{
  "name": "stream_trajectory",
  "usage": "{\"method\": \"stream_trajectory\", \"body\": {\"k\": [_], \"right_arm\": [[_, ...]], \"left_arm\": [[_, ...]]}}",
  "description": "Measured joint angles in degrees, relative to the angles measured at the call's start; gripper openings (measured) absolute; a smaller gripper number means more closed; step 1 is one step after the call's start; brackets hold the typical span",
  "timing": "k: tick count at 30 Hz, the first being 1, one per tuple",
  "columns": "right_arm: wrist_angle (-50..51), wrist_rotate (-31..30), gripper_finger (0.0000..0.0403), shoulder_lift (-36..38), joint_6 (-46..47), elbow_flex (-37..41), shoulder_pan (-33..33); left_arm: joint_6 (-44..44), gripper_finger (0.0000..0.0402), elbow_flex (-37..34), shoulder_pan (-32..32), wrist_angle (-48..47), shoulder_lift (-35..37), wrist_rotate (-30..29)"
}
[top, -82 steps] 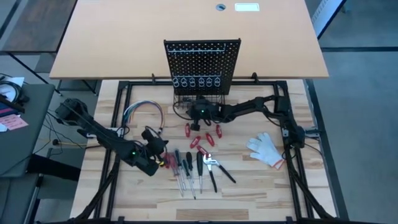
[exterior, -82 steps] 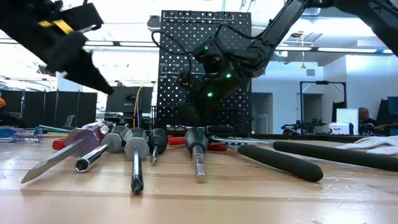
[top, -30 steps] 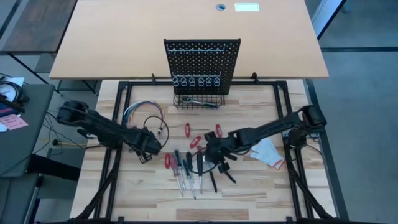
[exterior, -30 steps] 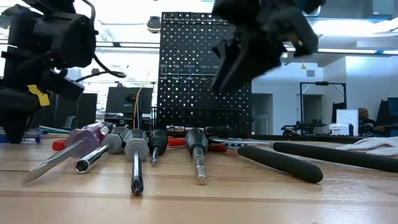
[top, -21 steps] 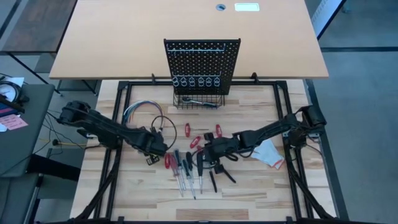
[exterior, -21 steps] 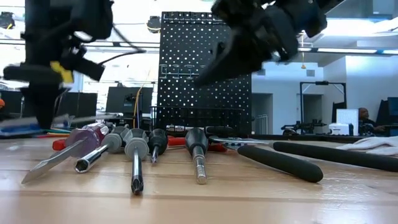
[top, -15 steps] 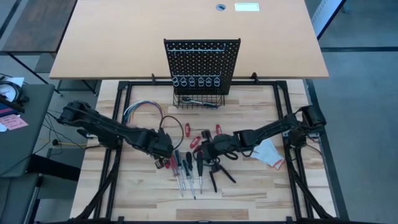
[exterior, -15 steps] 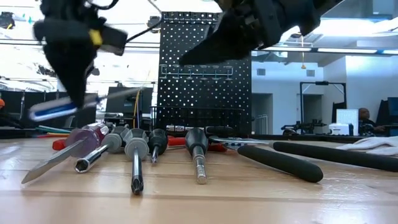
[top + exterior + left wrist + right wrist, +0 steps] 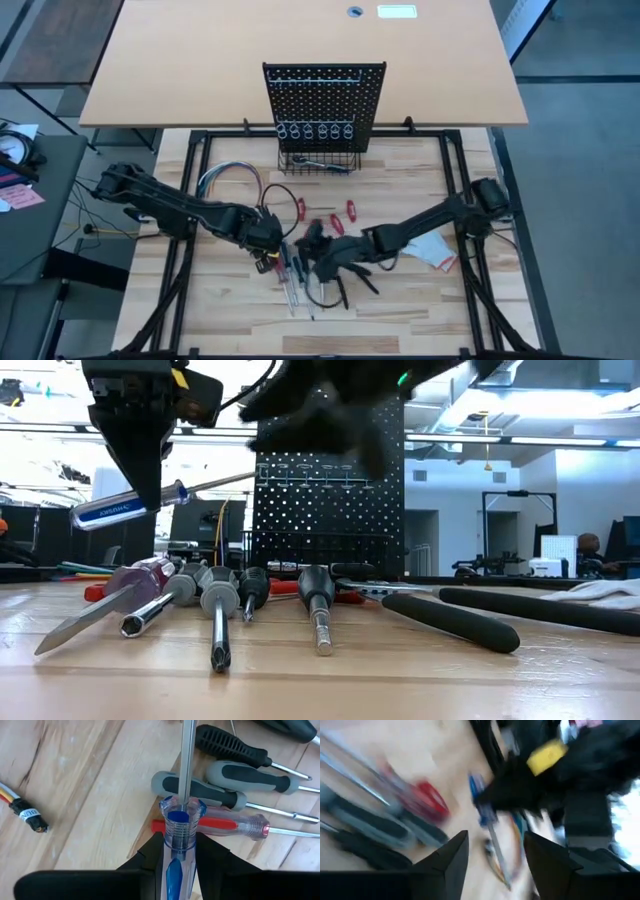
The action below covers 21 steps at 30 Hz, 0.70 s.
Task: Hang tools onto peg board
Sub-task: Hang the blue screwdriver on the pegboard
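Blue-handled screwdriver (image 9: 178, 840) now aloft in left fingers (image 9: 212, 857); right fingers (image 9: 447, 857) wide, nearer.

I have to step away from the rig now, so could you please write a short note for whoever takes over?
Left gripper: shut on the blue screwdriver, lifted clear of the table.
Right gripper: fingers open, holding nothing, near the left gripper above the row of tools.
Peg board: its rings look empty; one tool lies in the basket.
Left to do: hang the blue screwdriver, then the other screwdrivers and pliers lying on the table.
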<state>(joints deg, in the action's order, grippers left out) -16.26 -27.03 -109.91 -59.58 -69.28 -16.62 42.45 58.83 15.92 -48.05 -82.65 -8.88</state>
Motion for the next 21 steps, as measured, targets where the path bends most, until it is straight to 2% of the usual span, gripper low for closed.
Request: {"method": "stream_trajectory", "body": {"k": [3,5,10,16,21], "right_arm": [[-0.4,-8.0,0.0178,-4.3,-5.8,-3.9,0.2],[-0.6,-9.7,0.0167,-6.5,-7.7,-6.3,0.7],[1.2,-10.7,0.0129,-9.5,-8.4,-9.7,1.0],[4.3,-10.4,0.0073,-9.4,-7.1,-10.6,2.3],[7.1,-9.0,0.0057,-9.5,-5.7,-10.5,3.5]], "left_arm": [[0.1,0.0070,0.0,0.0,0.0,0.0,0.0],[0.3,0.0070,0.0,0.0,0.1,0.0,0.1],[0.3,0.0070,0.0,0.0,0.4,0.0,0.1],[0.3,0.0070,0.0,0.0,0.8,0.0,-0.1],[0.4,0.0069,0.0,-0.1,1.1,0.0,-0.3]]}}
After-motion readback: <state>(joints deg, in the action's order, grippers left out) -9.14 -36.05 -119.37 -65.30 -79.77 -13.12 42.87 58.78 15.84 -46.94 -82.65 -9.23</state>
